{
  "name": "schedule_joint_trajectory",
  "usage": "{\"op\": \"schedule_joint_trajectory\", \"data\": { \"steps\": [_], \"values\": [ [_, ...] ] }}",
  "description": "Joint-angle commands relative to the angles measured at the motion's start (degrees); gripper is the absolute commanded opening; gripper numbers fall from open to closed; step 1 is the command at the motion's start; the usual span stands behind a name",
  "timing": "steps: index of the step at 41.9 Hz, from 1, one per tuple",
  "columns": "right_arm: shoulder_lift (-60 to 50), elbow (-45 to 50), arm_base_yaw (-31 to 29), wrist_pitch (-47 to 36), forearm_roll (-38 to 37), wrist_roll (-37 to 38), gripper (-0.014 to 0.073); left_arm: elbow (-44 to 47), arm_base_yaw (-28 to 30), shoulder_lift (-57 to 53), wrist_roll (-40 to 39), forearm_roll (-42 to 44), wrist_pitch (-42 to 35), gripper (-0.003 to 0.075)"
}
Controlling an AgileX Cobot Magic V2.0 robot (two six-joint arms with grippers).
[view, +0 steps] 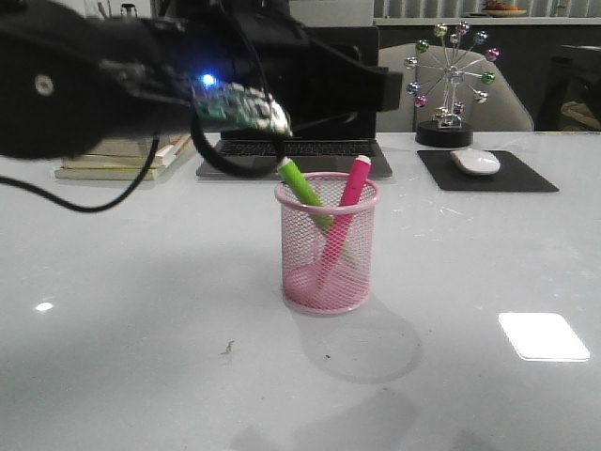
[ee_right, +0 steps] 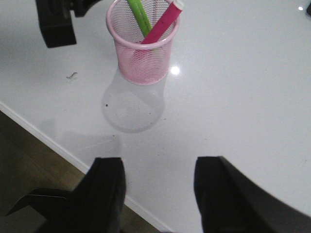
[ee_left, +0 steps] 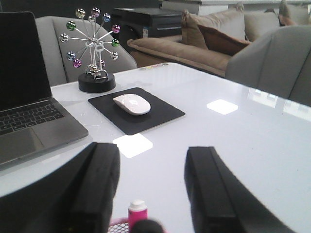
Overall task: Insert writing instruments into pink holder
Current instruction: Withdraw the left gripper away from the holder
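Front view: 2 markers [view: 329, 202] (crossed) inside pink holder [view: 327, 246].

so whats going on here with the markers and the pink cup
A two-armed robot is putting markers into a pink mesh pen cup on a white table. Both the lime green marker and the magenta marker already stand leaning inside it. The left gripper is above the cup, open and empty. The right gripper is off to the side, also open, holding nothing.
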Motion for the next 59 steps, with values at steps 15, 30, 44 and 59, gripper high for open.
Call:
{"op": "schedule_joint_trajectory", "data": {
  "steps": [15, 30, 44, 59],
  "values": [
    [-0.6, -1.6, -0.1, -3.4, -0.6, -0.2, 0.0446, -9.5, -0.2, -28.3, 7.3, 5.7, 55.3, 0.0395],
    [-0.6, -1.6, -0.1, -3.4, -0.6, -0.2, 0.0446, -4.9, -0.2, -45.6, 6.3, 6.0, 76.5, 0.0395],
    [-0.6, -1.6, -0.1, -4.9, -0.5, -0.2, 0.0446, 7.4, -0.2, -59.9, -1.7, 8.5, 77.3, 0.0395],
    [-0.6, -1.6, -0.1, -4.2, -0.7, -0.2, 0.035, 9.2, -0.2, -60.8, -7.3, 11.0, 77.6, 0.0256]
  ]
}}
